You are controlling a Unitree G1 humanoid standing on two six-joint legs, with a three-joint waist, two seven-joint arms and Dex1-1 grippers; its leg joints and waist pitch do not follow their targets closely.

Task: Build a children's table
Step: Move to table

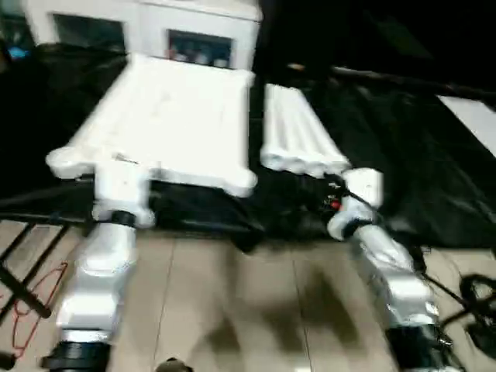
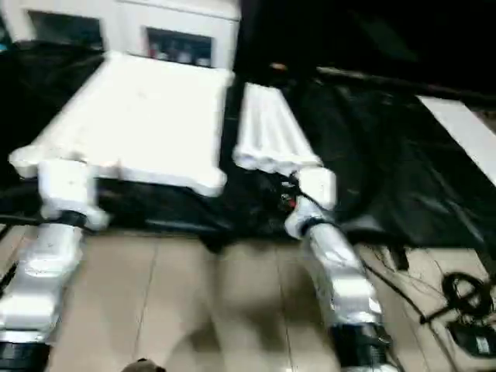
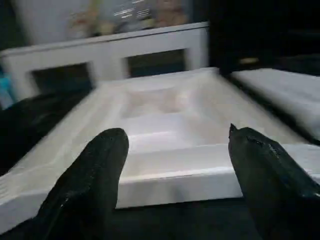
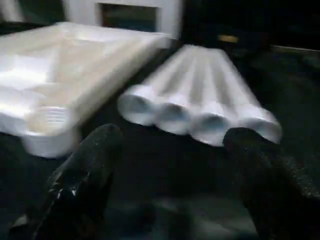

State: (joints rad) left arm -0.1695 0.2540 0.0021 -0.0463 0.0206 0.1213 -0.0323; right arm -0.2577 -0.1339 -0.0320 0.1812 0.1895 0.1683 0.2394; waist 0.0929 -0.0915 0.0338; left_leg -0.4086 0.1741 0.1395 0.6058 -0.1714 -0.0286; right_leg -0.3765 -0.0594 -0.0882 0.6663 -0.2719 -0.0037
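The tabletop [image 1: 167, 124] lies ribbed underside up on a black sheet [image 1: 403, 163], its long axis running away from the robot toward a white cabinet [image 1: 147, 27] behind it. Just beside it, on the robot's right, the four legs [image 1: 298, 139] lie side by side touching each other, parallel to the tabletop, their open ends [image 4: 195, 120] facing the robot.

The right gripper [image 4: 175, 150] hangs empty just short of those open ends, its fingers [image 4: 87, 175] spread wide and the legs straight ahead of it along their long axis. This arm is clearly the nearer one to the legs, so I judge a leg pickup would fall to it.

The left gripper [image 3: 175, 155] is also wide and empty, facing the near edge [image 3: 175, 170] of the tabletop, whose edge runs across between its fingers [image 3: 95, 170].
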